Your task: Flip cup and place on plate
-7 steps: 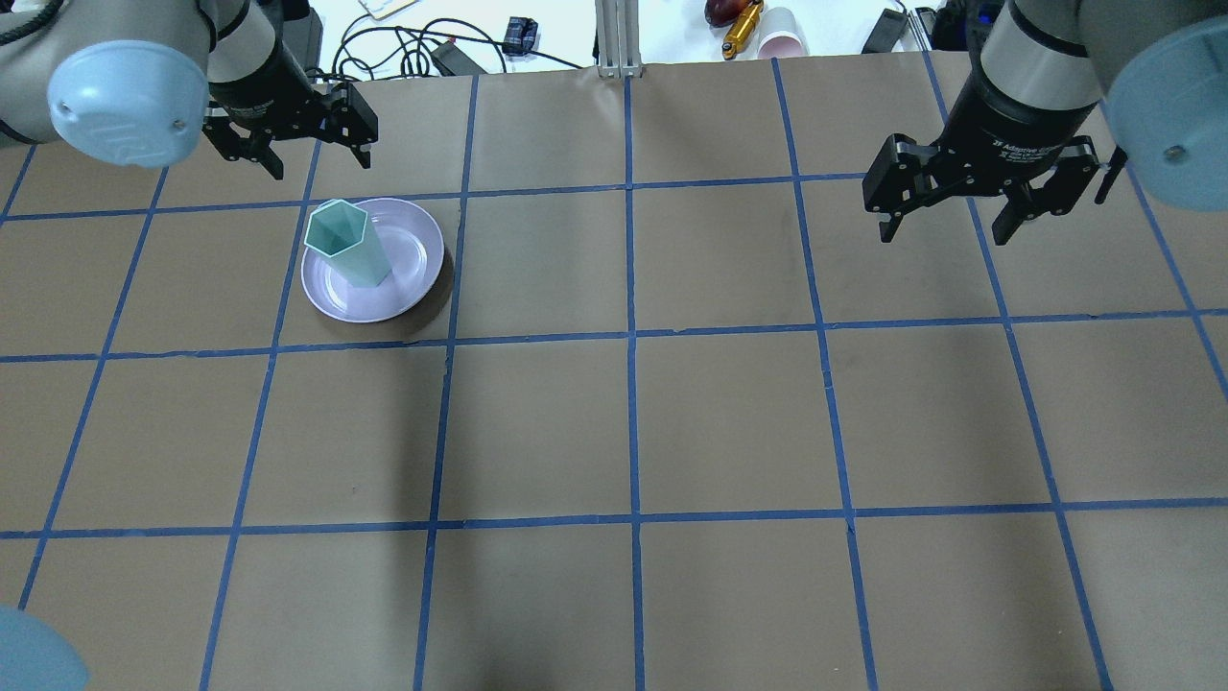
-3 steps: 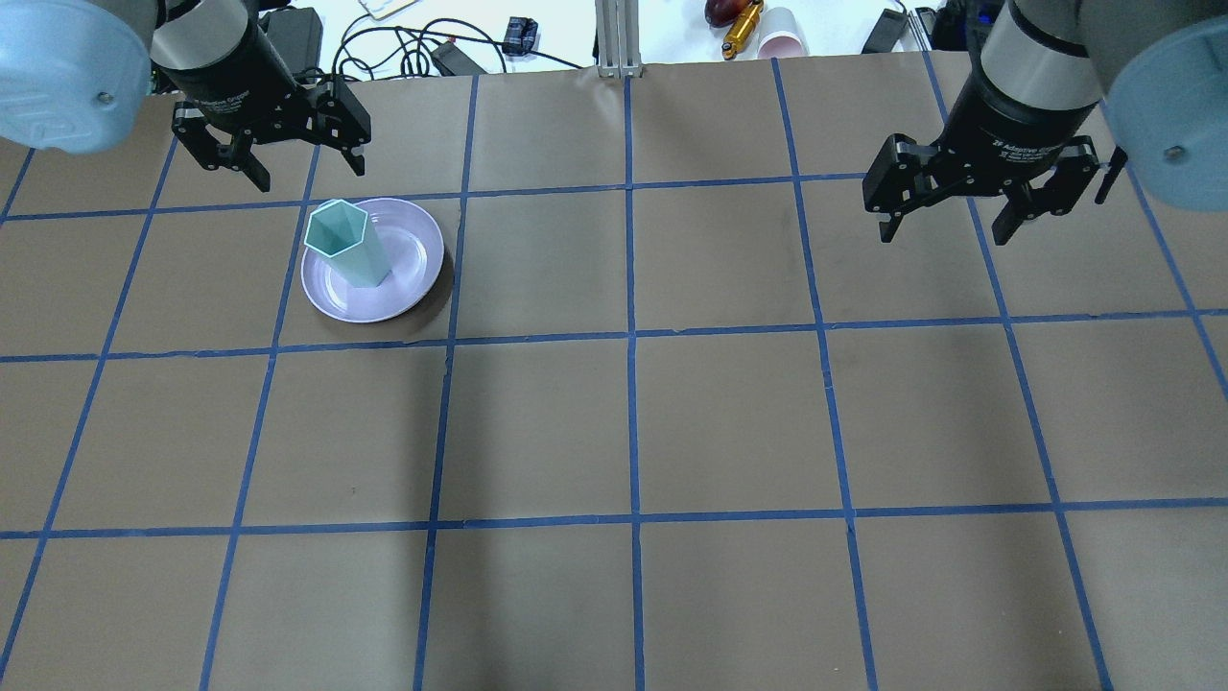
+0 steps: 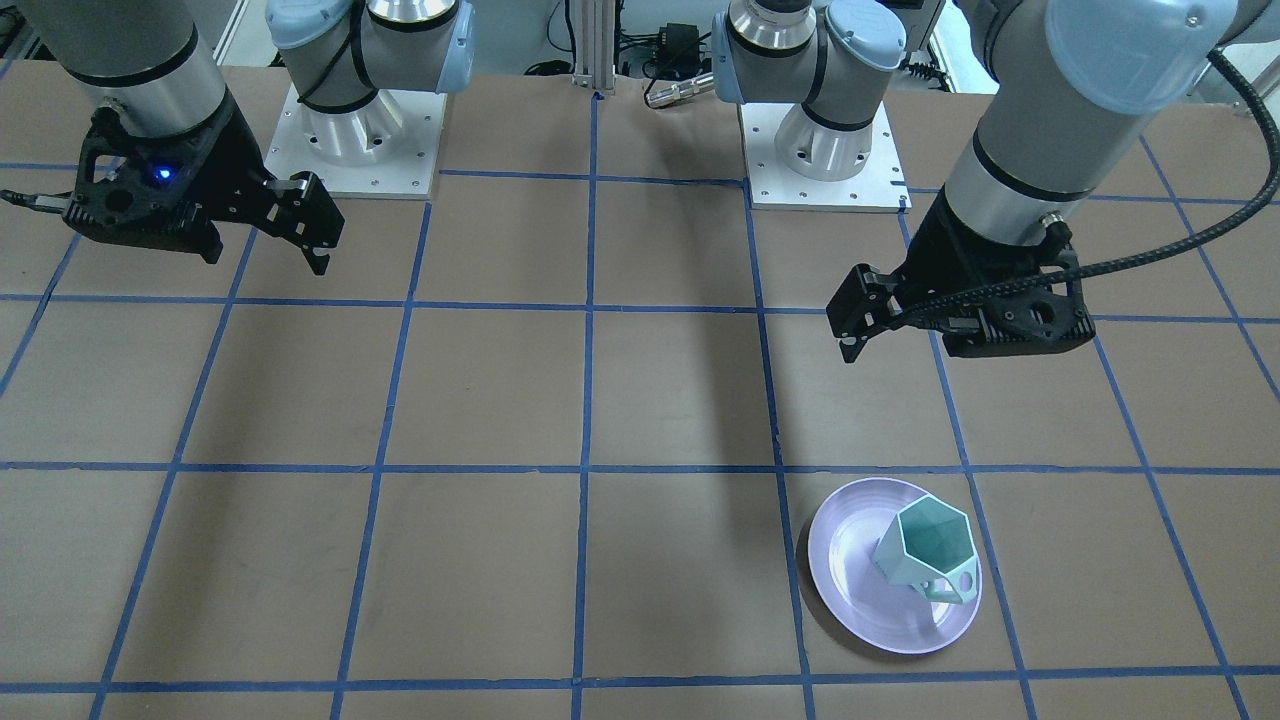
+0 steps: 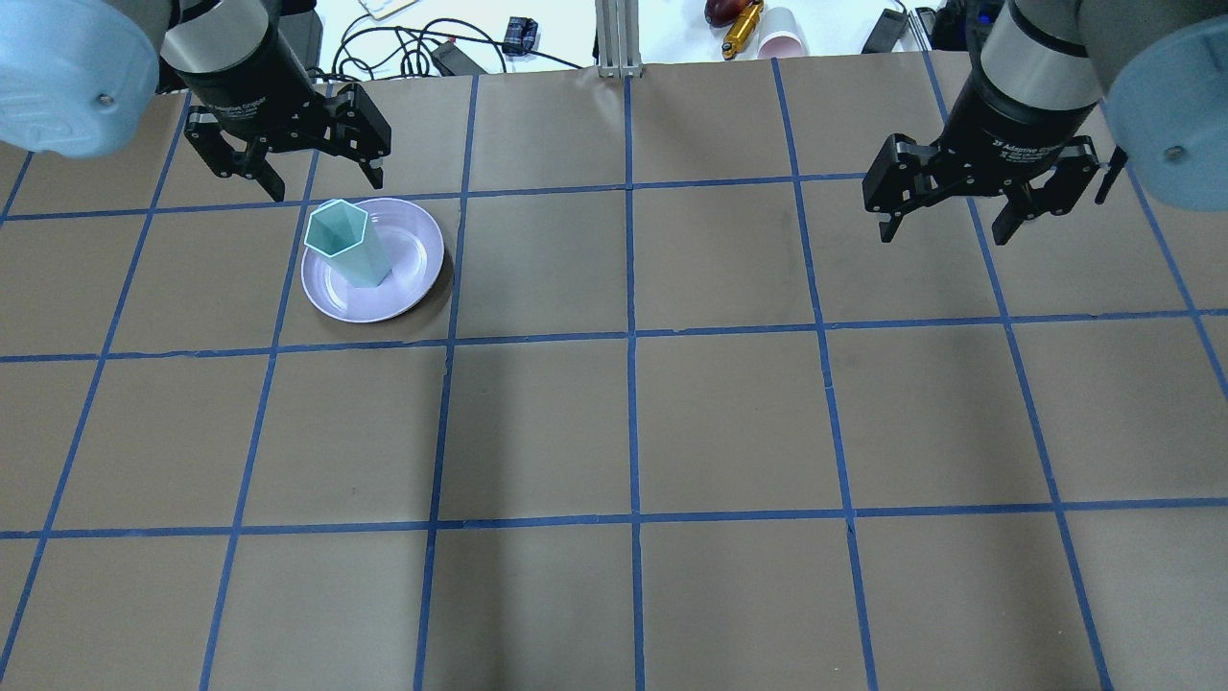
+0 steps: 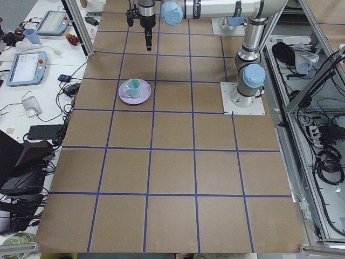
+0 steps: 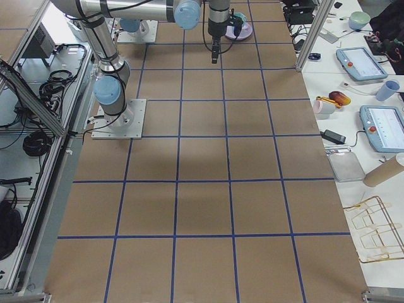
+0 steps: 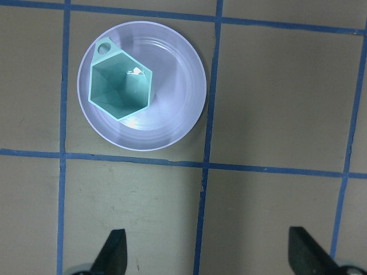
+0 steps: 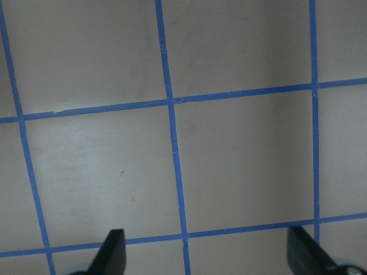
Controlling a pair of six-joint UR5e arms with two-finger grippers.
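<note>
1. Mint-green cup [image 4: 343,242] stands mouth up on the plate [image 4: 414,276]. In the left wrist view it sits toward 10 o'clock of the plate's middle, with its handle at 11 o'clock.
2. It looks light and rigid, and its flat facets should give the pads a true seat. If it must be taken again, I would pinch across two opposite facets near the rim, clear of the handle.
3. The lavender plate is glossy, so the cup may well skate on it if nudged.
4. The left gripper [image 4: 326,187] hangs just at 12 o'clock of the plate in the overhead view, fingers spread wide and holding nothing.
5. The right gripper [image 4: 945,235] is well apart at 3 o'clock, likewise spread and empty.
6. The table [image 4: 729,422] is covered in brown paper taped into blue squares. Cables [image 4: 393,43] lie beyond its 12 o'clock edge.
</note>
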